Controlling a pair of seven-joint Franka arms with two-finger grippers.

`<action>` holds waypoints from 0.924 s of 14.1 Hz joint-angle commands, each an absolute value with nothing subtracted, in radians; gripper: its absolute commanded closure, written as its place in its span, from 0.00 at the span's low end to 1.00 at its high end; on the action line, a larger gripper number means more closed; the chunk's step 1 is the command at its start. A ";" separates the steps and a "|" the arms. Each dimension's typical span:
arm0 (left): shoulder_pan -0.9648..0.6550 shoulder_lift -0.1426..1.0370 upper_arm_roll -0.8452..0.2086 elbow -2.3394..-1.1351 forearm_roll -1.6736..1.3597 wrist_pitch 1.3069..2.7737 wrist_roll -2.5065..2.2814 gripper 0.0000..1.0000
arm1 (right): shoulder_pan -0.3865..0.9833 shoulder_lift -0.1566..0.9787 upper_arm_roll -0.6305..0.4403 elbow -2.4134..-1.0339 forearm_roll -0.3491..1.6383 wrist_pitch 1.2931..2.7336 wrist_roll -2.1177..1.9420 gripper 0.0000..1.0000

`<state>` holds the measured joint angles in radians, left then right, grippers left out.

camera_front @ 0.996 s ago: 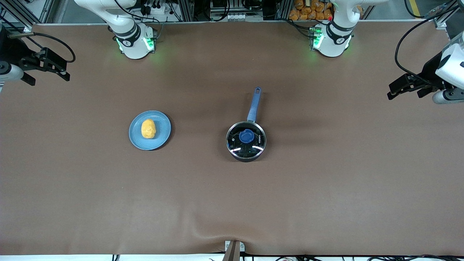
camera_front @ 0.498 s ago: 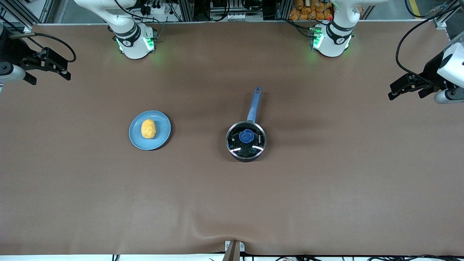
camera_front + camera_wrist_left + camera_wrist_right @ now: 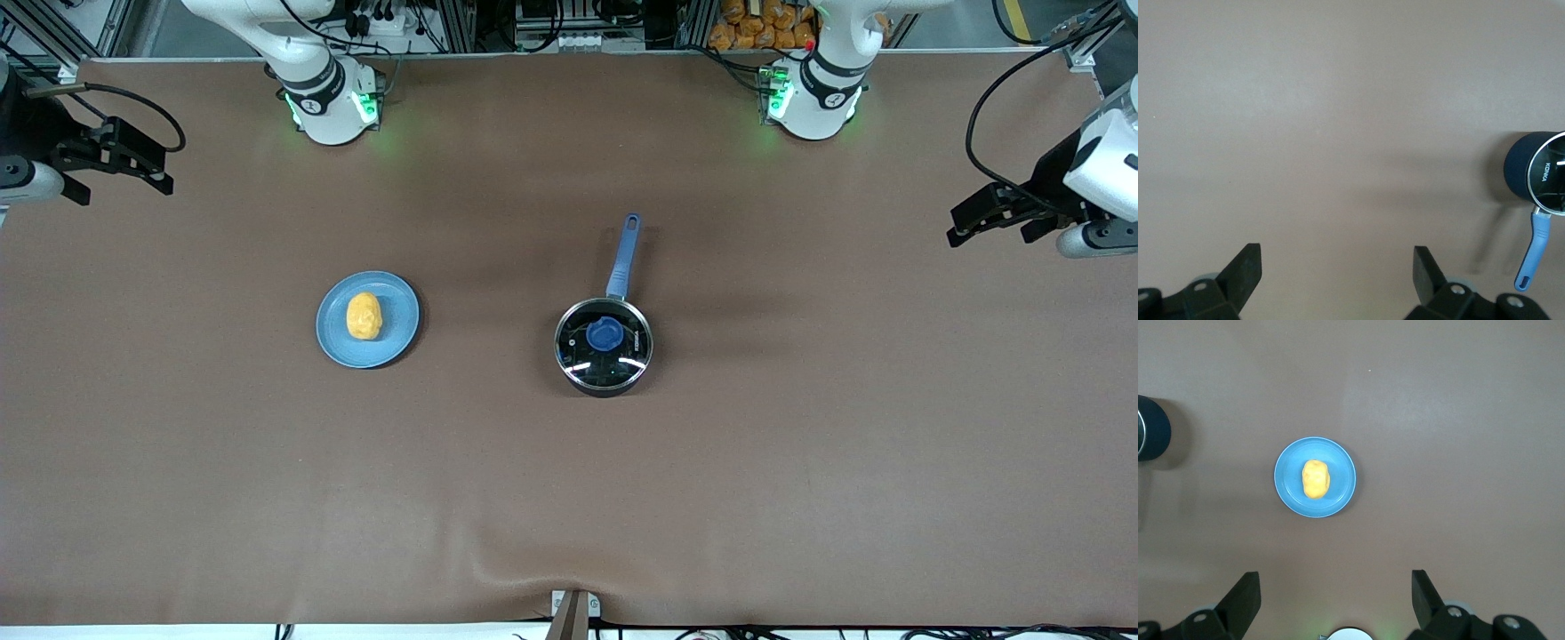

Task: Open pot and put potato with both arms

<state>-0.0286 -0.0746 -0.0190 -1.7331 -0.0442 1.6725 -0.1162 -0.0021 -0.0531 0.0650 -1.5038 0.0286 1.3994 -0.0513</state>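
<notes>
The black pot (image 3: 604,348) stands mid-table with its glass lid and blue knob (image 3: 604,335) on, and its blue handle (image 3: 624,253) points toward the robots' bases. The yellow-orange potato (image 3: 364,316) lies on a light-blue plate (image 3: 398,331) toward the right arm's end. My left gripper (image 3: 989,233) is open and empty over the table's left-arm end. In the left wrist view it (image 3: 1336,257) is apart from the pot (image 3: 1521,170). My right gripper (image 3: 124,191) is open and empty over the right-arm end. In the right wrist view it (image 3: 1335,580) is apart from the potato (image 3: 1316,479).
The brown mat (image 3: 569,498) covers the whole table and has a small wrinkle at its edge nearest the front camera. The two green-lit arm bases (image 3: 333,107) stand along the robots' edge. The pot's edge (image 3: 1151,430) also shows in the right wrist view.
Both grippers have shifted only slightly at the table's ends. The pot, the plate and the potato have not moved.
</notes>
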 commanded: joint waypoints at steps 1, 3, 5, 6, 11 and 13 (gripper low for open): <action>-0.023 -0.067 -0.026 -1.717 -0.071 1.667 -0.104 0.00 | -0.009 -0.069 0.063 -1.519 0.043 1.396 -0.048 0.00; -0.029 -0.064 -0.031 -1.717 -0.071 1.667 -0.120 0.00 | -0.008 -0.069 0.063 -1.519 0.043 1.396 -0.048 0.00; -0.051 -0.028 -0.092 -1.710 -0.071 1.670 -0.199 0.00 | -0.008 -0.069 0.063 -1.519 0.041 1.396 -0.048 0.00; -0.060 -0.003 -0.135 -1.704 -0.071 1.680 -0.266 0.00 | -0.008 -0.069 0.063 -1.519 0.043 1.396 -0.048 0.00; -0.159 0.225 -0.307 -1.544 -0.026 1.718 -0.661 0.00 | -0.006 -0.069 0.063 -1.519 0.043 1.394 -0.048 0.00; -0.222 0.317 -0.307 -1.479 -0.023 1.745 -0.718 0.00 | -0.006 -0.069 0.063 -1.519 0.043 1.394 -0.048 0.00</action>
<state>-0.1813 0.2004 -0.3091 -1.5974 -0.0464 1.7479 -0.6592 -0.0021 -0.0531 0.0621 -1.5064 0.0287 1.3986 -0.0513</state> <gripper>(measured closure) 0.000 0.000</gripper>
